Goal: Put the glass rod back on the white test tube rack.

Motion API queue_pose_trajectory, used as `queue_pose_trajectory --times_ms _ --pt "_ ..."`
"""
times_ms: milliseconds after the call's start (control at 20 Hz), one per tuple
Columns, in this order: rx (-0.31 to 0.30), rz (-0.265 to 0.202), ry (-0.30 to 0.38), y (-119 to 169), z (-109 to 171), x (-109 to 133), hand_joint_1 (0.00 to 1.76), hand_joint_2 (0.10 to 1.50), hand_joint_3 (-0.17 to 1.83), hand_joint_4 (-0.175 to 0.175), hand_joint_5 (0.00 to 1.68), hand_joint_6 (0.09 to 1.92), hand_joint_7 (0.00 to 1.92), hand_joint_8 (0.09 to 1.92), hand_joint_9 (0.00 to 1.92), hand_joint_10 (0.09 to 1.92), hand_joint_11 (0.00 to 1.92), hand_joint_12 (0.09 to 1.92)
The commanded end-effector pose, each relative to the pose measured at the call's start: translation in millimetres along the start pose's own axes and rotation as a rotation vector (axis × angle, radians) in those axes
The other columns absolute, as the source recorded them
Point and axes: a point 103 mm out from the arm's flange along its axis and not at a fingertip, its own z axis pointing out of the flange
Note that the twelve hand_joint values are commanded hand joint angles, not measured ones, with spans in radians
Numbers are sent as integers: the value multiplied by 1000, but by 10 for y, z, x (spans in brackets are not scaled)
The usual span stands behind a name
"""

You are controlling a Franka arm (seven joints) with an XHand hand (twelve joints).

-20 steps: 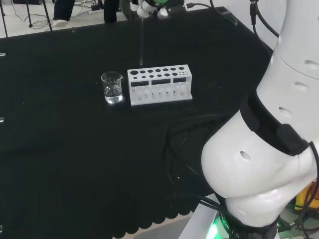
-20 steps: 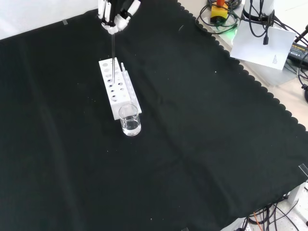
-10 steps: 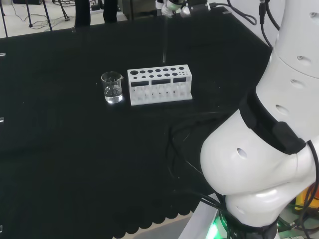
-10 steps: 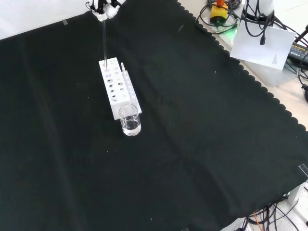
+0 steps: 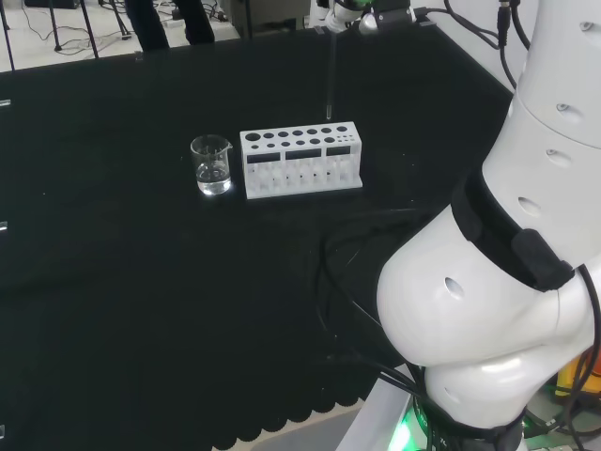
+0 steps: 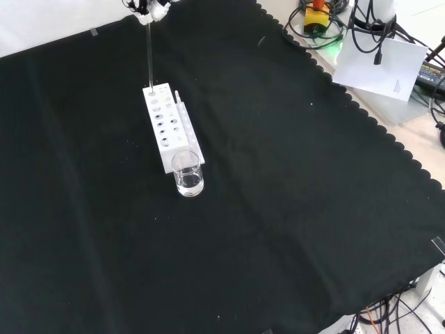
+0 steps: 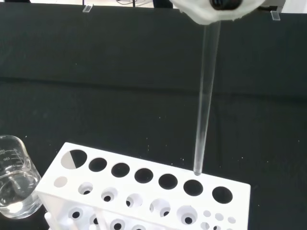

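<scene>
With the glass rod (image 7: 205,100) pinched upright in the hand (image 5: 349,11) so as to drop straight in — tip just above a back-row hole of the white test tube rack (image 7: 144,191) — beside the beaker (image 5: 211,165), lowering looks next.

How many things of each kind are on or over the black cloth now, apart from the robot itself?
Glass rod, held upright over the rack: 1
White test tube rack: 1
Glass beaker with clear liquid: 1
Total: 3
</scene>
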Motion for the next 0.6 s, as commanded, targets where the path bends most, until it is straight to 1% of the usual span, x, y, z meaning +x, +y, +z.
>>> queue_pose_trajectory --times_ms 50,150,600 --pt "1 -5 -6 -14 26 25 1413 1025 0 -175 1180 341 1065 898 1216 957 1569 491" --pt "9 -6 -3 -21 83 60 1413 1025 0 -175 1180 342 1065 897 1217 956 1569 492" --pt "29 -5 10 101 219 11 1413 1025 0 -175 1181 340 1066 897 1216 958 1569 491"
